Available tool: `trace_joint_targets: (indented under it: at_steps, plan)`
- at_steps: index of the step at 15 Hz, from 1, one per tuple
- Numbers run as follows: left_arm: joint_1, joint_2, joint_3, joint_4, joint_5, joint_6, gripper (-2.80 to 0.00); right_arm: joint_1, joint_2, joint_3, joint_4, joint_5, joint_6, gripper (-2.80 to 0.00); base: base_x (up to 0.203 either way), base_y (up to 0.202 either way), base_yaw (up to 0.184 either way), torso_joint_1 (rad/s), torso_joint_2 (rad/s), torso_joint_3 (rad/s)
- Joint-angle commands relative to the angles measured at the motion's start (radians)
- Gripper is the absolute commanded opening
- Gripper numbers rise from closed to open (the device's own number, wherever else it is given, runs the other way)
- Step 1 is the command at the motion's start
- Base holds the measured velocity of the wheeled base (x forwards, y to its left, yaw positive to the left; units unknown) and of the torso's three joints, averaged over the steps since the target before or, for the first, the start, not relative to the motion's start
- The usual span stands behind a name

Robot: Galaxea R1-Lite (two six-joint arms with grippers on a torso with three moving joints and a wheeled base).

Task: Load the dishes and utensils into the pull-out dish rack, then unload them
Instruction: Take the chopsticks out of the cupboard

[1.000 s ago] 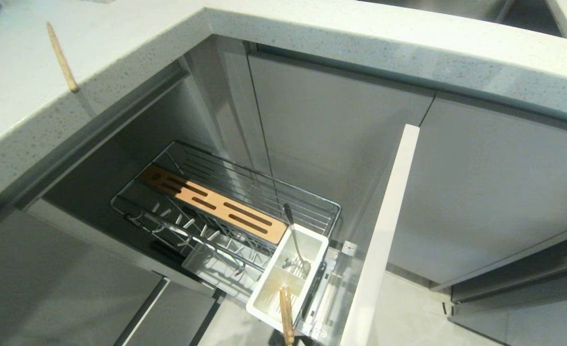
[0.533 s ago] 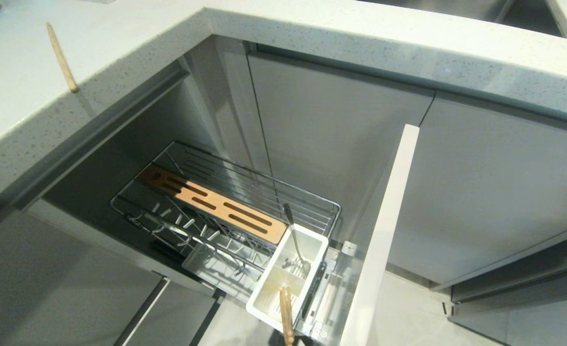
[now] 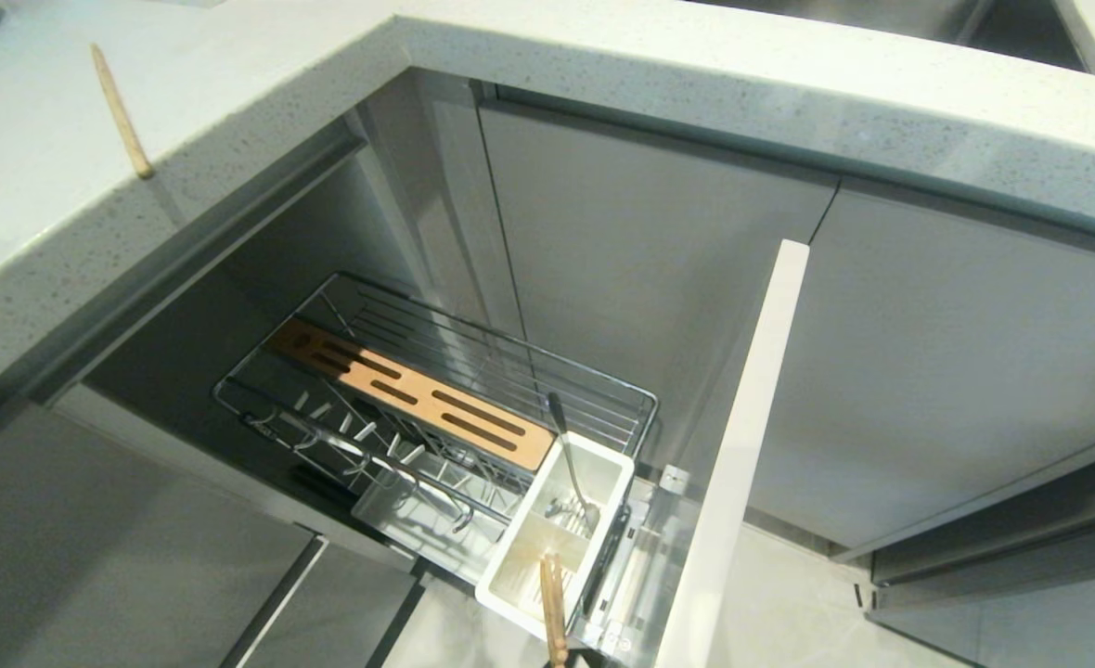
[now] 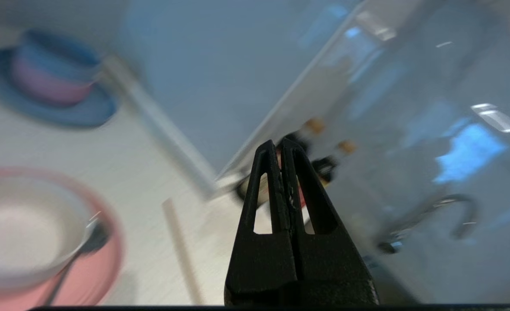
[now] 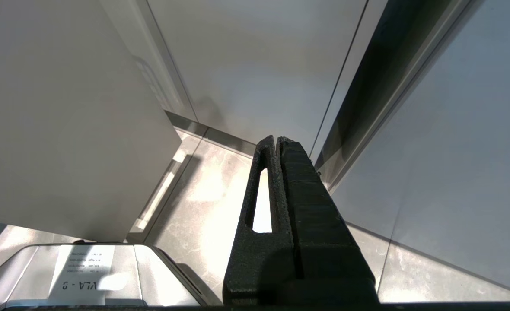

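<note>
— Chrome wire of the pull-out dish rack is bare of dishes; only the white cutlery tub at its front corner is loaded, with a metal spoon and a pair of chopsticks standing in it.

— And the rest?

— On the desk: the cream bowl sits in the pink plate, a second spoon lying on the plate beside the bowl, and one chopstick lies at the desk's front edge.

— Pincers?

— Left pincer is pressed together, empty, above the desk. Right pincer is also closed on nothing, parked low by the cabinet fronts.

— Risks?

— I'd guess that chopstick: a nudge could roll it off the edge. Lifting the plate may tip its spoon off. Closed fingers must open first.
</note>
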Motion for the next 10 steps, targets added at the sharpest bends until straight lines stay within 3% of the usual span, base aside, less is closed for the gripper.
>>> trace_joint_targets:
  at_steps: [1, 7, 10]
  plan:
    - [-0.080, 0.068, -0.059, -0.046, 0.004, -0.005, -2.80, 0.000, 0.000, 0.002, 0.000, 0.000, 0.000, -2.80, 0.000, 0.000, 0.000, 0.000, 0.00, 0.000]
    - [-0.458, 0.248, -0.100, -0.046, 0.074, -0.144, -2.80, 0.000, 0.000, 0.002, 0.000, 0.000, 0.000, -2.80, 0.000, 0.000, 0.000, 0.000, 0.00, 0.000]
    - [-0.607, 0.316, -0.083, -0.036, 0.073, -0.153, -2.80, 0.000, 0.000, 0.002, 0.000, 0.000, 0.000, -2.80, 0.000, 0.000, 0.000, 0.000, 0.00, 0.000]
